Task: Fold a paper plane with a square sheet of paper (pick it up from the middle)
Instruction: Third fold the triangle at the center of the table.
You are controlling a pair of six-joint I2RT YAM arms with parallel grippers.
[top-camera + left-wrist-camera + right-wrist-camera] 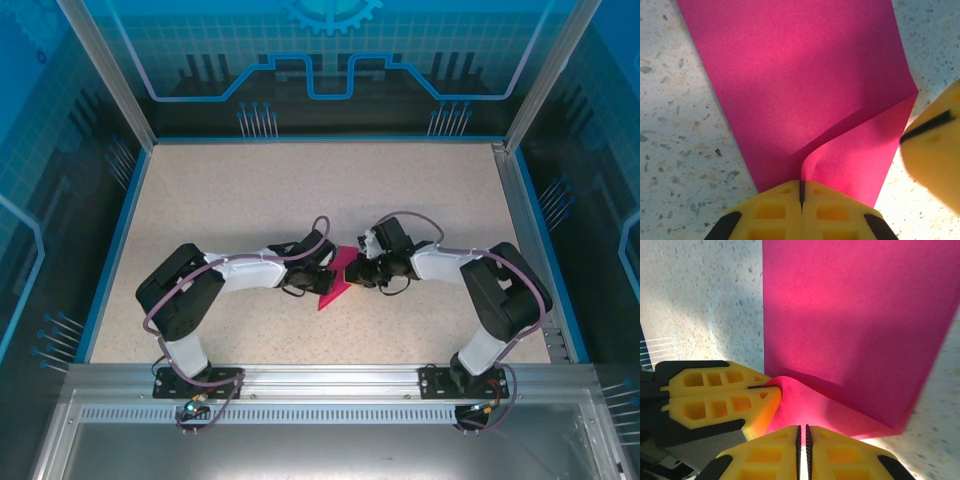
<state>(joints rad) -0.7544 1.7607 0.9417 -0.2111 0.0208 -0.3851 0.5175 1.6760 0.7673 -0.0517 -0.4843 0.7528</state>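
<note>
The magenta-pink paper (331, 294) lies mid-table, folded to a tapering shape, between both grippers. My left gripper (323, 272) is shut on a raised fold of the paper (800, 75); in the left wrist view the curled edge runs into the closed tips (801, 189). The right gripper (357, 270) faces it from the right. Its jaws (802, 432) stand almost together with a thin slit, at the lifted near edge of the paper (850, 315), which they do not pinch. The left gripper (769, 387) grips the hump just left of them. The right gripper's tip (905, 136) meets the paper's right edge.
The speckled beige table (250, 200) has a blue rim (320, 139) at the back and sides. An aluminium rail (320, 377) with the arm bases runs along the near edge. Frame posts (110, 75) stand at the back corners.
</note>
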